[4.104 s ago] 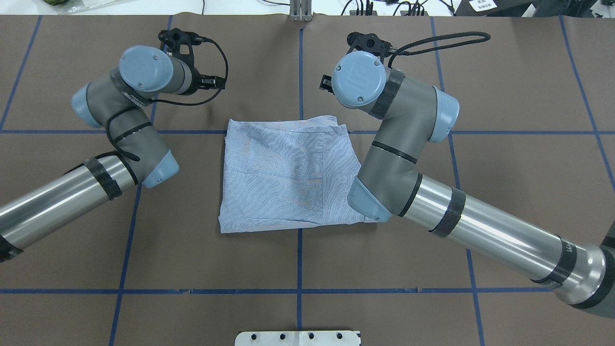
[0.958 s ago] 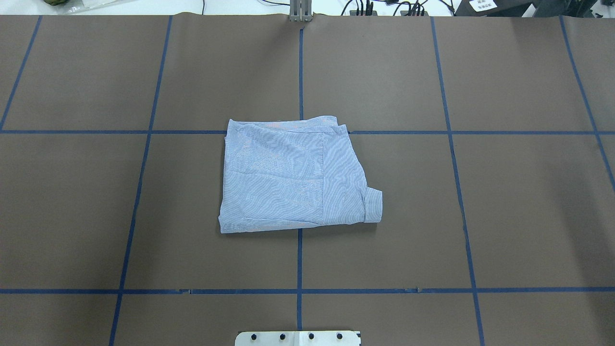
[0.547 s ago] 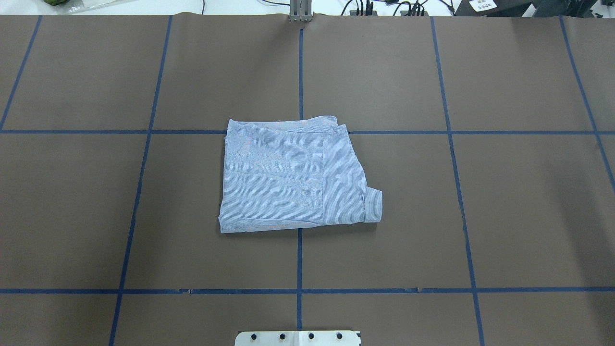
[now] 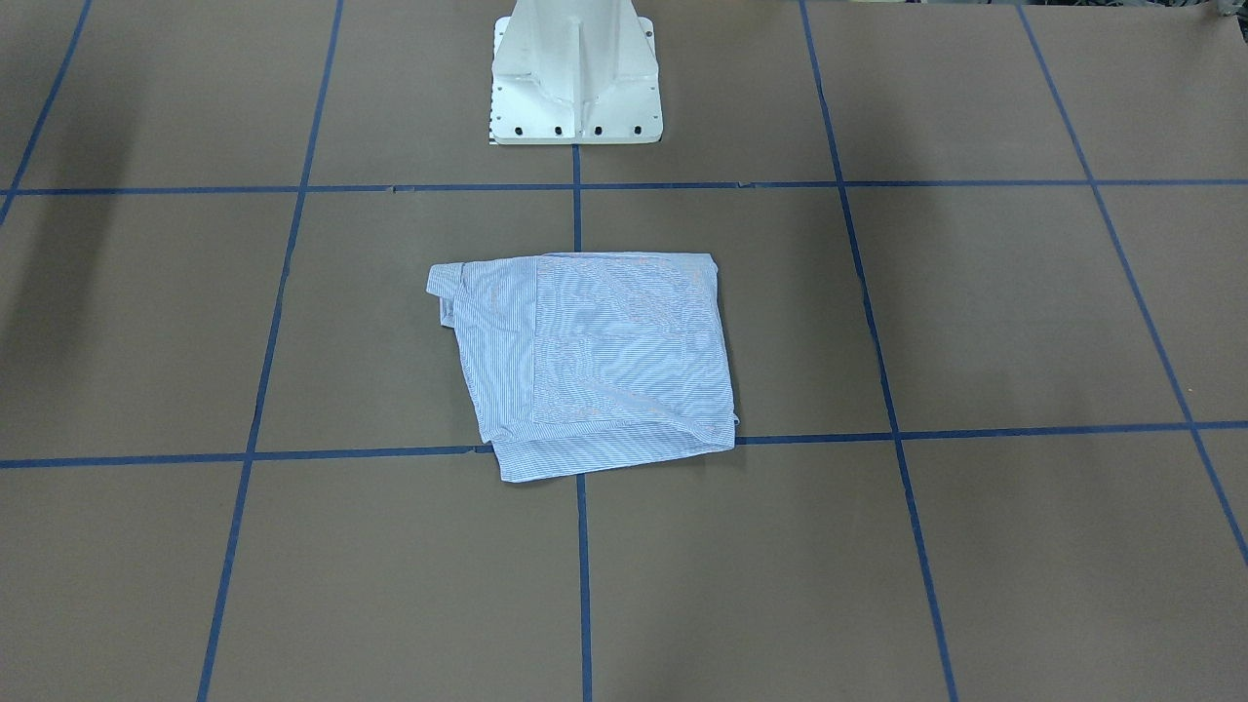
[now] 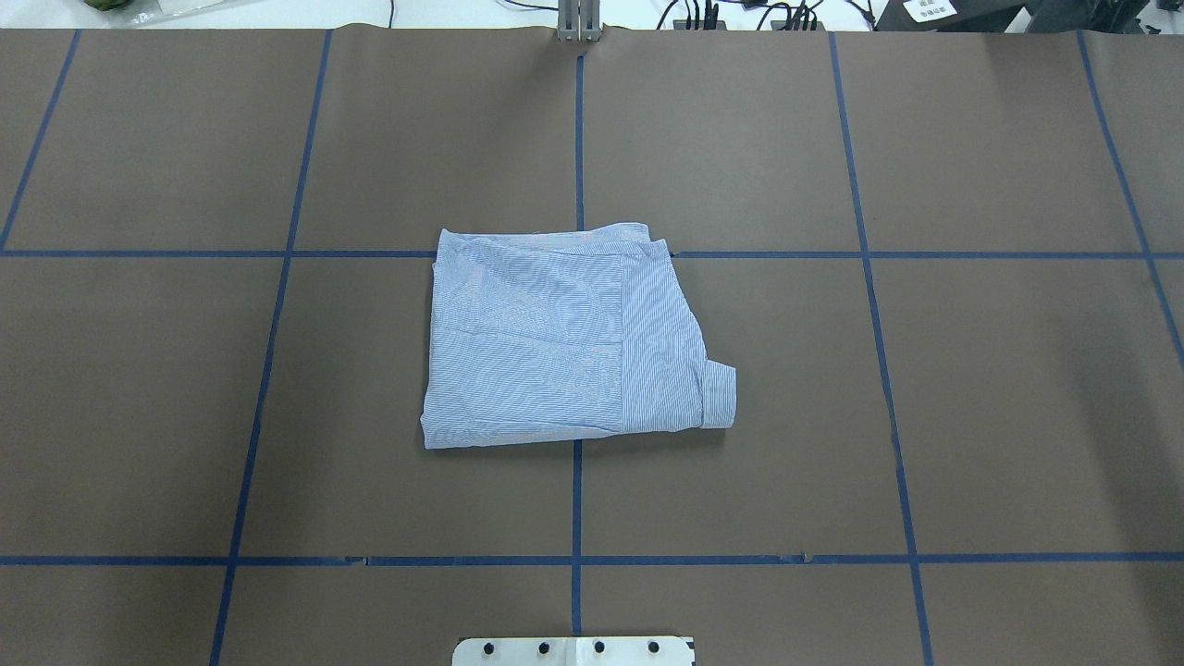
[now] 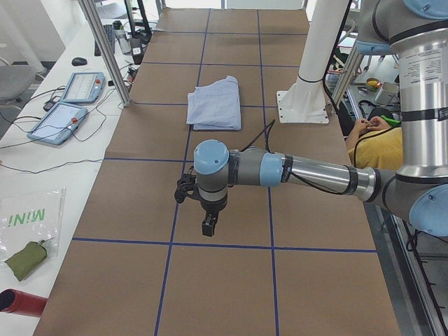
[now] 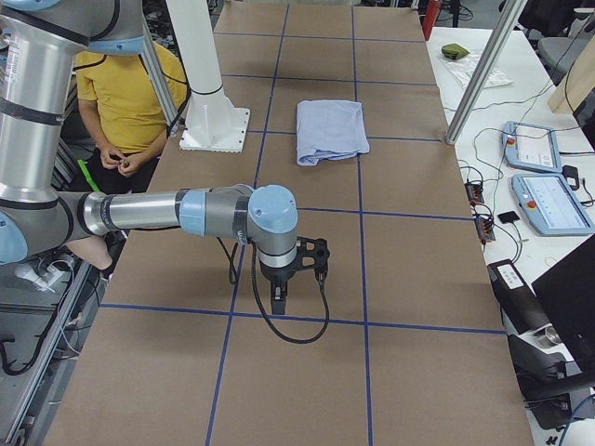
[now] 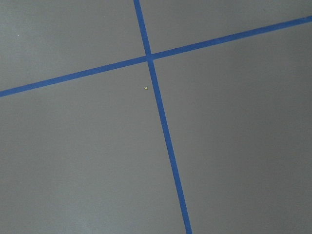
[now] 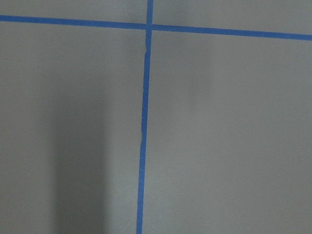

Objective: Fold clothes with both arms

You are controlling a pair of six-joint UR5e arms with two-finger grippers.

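Front view: the folded shirt [image 4: 585, 366] lies flat mid-tabletop [image 4: 975, 585], far from every edge, a cuff [image 4: 441, 283] jutting at one corner; the folding looks finished.

Overhead: no arm shows above it.

Left-end view: the left arm [image 6: 308, 171] hangs over the tabletop's left end, likely parked clear. Whether the left gripper [image 6: 208, 229] is apart or together cannot be told.

Right-end view: the right arm [image 7: 167, 212] and right gripper [image 7: 279, 305] mirror that, equally unreadable; a seated person [image 7: 130, 93] waits beside the pedestal [image 7: 209, 121].

Wrist cameras: only blue tape lines [image 8: 165, 141].
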